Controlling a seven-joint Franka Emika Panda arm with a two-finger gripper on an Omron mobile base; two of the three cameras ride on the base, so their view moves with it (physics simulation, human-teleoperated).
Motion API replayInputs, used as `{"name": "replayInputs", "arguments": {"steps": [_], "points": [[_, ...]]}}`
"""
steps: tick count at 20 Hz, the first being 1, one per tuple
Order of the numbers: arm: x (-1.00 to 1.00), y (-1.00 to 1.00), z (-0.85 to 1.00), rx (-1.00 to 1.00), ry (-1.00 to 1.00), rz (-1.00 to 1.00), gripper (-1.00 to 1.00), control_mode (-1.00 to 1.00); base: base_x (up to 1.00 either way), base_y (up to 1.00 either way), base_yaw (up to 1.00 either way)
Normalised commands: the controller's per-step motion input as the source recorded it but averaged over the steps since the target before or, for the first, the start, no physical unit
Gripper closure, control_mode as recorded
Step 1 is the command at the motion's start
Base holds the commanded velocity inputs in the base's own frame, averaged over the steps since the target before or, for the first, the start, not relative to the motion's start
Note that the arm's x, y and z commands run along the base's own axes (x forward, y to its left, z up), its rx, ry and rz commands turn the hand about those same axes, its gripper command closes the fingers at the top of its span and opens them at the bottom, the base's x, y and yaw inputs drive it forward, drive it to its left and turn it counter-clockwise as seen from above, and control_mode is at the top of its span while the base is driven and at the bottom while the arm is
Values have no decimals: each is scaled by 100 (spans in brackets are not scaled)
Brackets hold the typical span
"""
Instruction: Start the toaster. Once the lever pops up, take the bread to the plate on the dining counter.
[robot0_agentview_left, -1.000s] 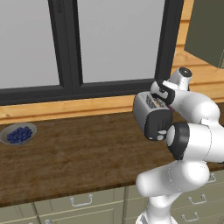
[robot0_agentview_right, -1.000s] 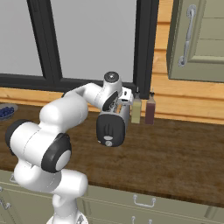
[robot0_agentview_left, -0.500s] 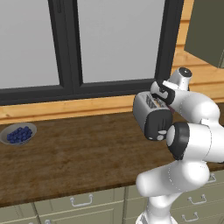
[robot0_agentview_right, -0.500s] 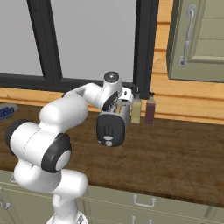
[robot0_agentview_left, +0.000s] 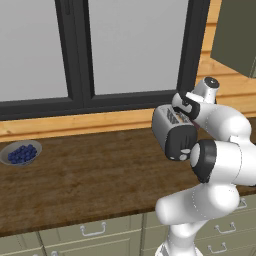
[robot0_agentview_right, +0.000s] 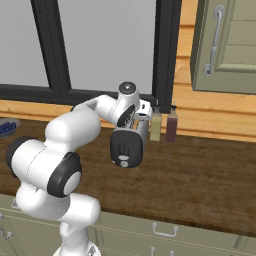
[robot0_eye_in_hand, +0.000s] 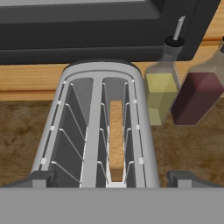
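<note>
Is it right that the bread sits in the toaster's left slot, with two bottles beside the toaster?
Not quite. In the hand view the bread sits in the right slot of the toaster; the left slot holds none. The two bottles do stand beside the toaster.

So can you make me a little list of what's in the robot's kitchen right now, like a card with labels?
toaster: silver, two slots, on the wooden counter below the window
bread: standing inside the right slot in the hand view
claw: open, hanging just above the toaster, tips either side of it
bottles: a yellow one and a dark red one, beside the toaster
bowl of blueberries: far left on the counter
</note>
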Motion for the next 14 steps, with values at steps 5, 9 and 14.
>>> {"name": "replayInputs", "arguments": {"steps": [5,9,14], "points": [[0,0,0,0,0,0,-100,-100,0,0,0],[0,0,0,0,0,0,-100,-100,0,0,0],[0,0,0,0,0,0,-100,-100,0,0,0]]}}
